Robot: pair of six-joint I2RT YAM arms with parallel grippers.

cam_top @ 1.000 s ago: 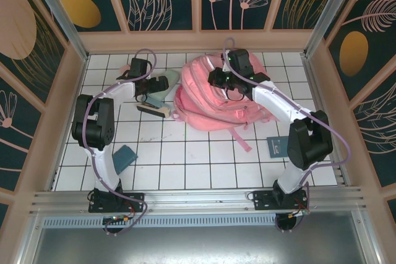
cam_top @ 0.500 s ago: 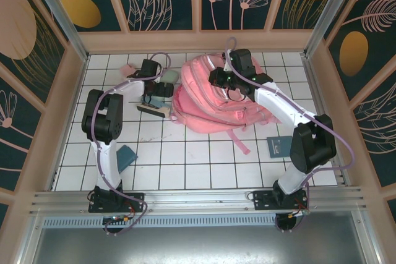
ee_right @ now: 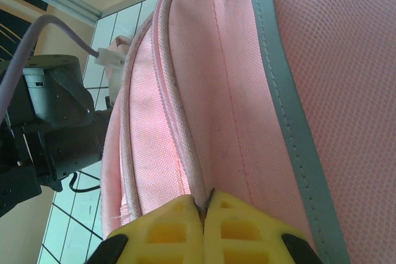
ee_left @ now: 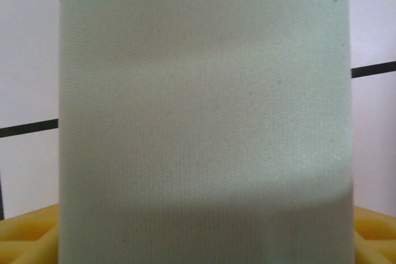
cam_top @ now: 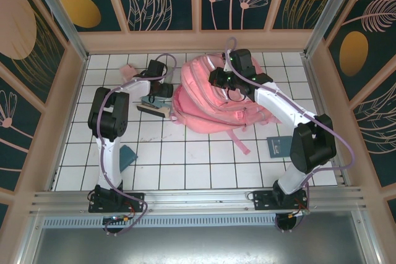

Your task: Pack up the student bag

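Right fingers [ee_right: 167, 230] tight together on seam of student bag [ee_right: 247, 91]; left fingers [ee_left: 25, 239] astride pale cloth [ee_left: 204, 122], grip unclear.

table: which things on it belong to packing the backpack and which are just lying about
in use: pink backpack, pale green fabric pouch
lying about for now: teal booklet, blue booklet, dark flat book, small pink item

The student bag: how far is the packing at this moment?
Done: little, items lie outside the bag. In hand: the right gripper pinches the bag's edge; the left gripper straddles a pale green pouch. Left: pouch, teal book, blue book.
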